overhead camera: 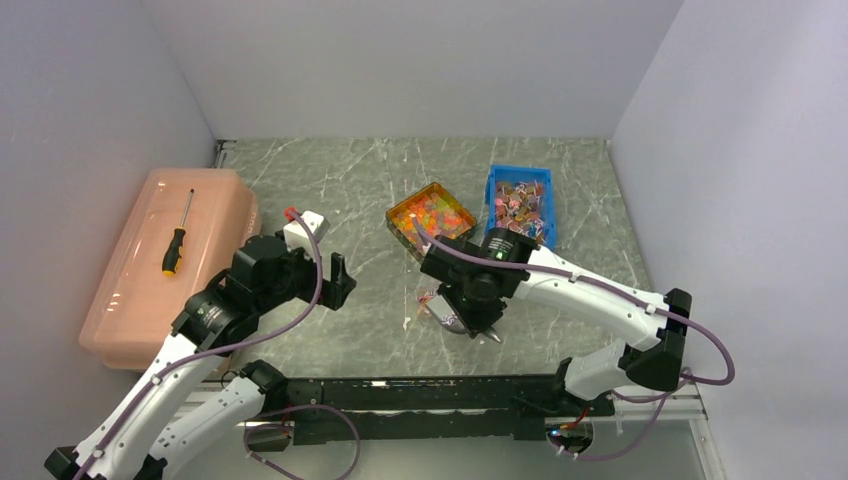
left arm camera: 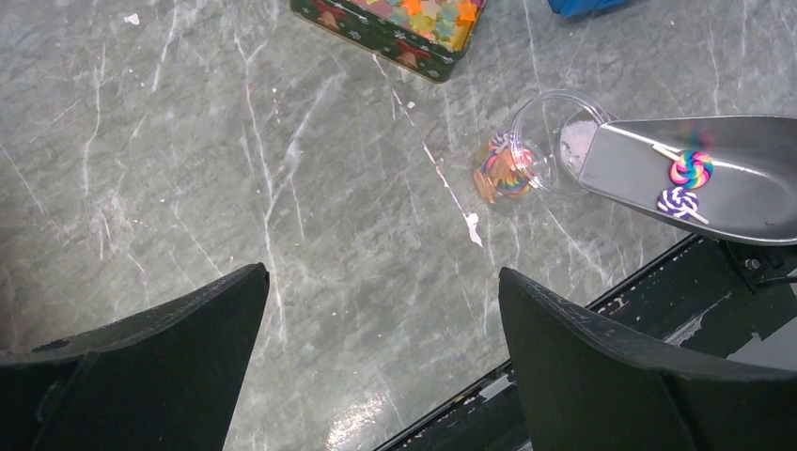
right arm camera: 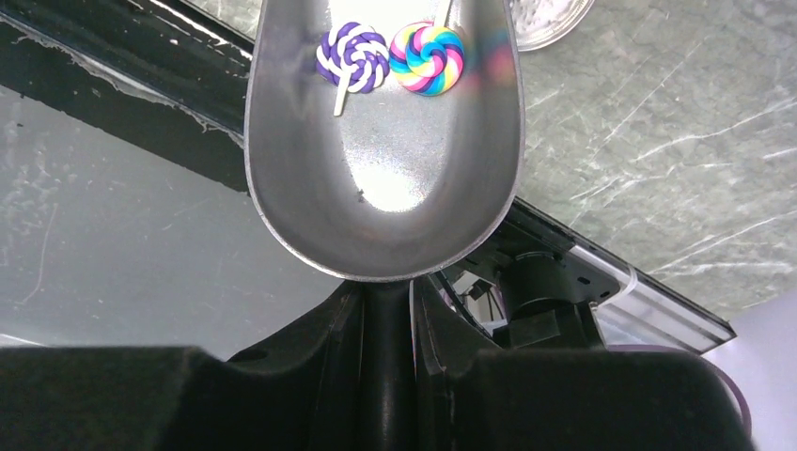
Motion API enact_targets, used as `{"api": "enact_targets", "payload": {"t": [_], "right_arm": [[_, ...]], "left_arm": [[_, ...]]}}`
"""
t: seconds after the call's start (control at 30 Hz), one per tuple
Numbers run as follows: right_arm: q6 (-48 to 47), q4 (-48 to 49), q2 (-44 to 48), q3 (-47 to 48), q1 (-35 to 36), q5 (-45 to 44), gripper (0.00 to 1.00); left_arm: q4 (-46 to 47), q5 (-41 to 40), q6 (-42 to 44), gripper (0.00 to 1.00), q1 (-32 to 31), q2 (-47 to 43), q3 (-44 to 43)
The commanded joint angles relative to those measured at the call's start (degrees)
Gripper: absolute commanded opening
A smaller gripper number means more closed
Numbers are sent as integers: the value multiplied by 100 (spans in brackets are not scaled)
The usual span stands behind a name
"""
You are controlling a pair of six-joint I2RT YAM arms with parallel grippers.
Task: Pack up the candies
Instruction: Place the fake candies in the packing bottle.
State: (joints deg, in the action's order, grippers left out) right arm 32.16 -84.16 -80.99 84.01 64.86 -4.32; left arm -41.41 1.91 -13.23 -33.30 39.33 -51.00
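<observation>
My right gripper [right arm camera: 387, 301] is shut on the handle of a metal scoop [right arm camera: 385, 178]. The scoop's bowl holds a purple-white lollipop [right arm camera: 351, 58] and a rainbow lollipop [right arm camera: 429, 58]. Its tip rests at the mouth of a clear jar [left arm camera: 554, 141] standing upright, with a few swirled sweets [left arm camera: 503, 174] inside. The candies [overhead camera: 432, 216], orange and yellow pieces, fill a dark tin [left arm camera: 376, 38] further back. My left gripper [left arm camera: 383, 272] hangs open over bare table to the left of the jar, holding nothing.
A blue bin [overhead camera: 520, 200] of wrapped sweets stands right of the tin. A pink lidded box [overhead camera: 130, 300] at the left carries a screwdriver [overhead camera: 178, 240]. A black rail [overhead camera: 420, 395] runs along the near edge. Walls close in on three sides.
</observation>
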Motion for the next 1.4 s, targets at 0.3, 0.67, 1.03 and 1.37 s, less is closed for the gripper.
{"api": "enact_targets", "payload": {"t": [0.3, 0.67, 1.03, 1.37], "right_arm": [[-66, -205, -134, 249, -467, 405, 0], [-307, -214, -428, 426, -809, 689, 0], [-567, -220, -626, 563, -1023, 708, 0], [-621, -212, -588, 655, -1094, 844, 0]], "left_arm": [[151, 156, -10, 100, 25, -93, 29], [151, 176, -8, 99, 30, -101, 29], [151, 173, -8, 99, 25, -121, 30], [151, 161, -5, 99, 16, -106, 31]]}}
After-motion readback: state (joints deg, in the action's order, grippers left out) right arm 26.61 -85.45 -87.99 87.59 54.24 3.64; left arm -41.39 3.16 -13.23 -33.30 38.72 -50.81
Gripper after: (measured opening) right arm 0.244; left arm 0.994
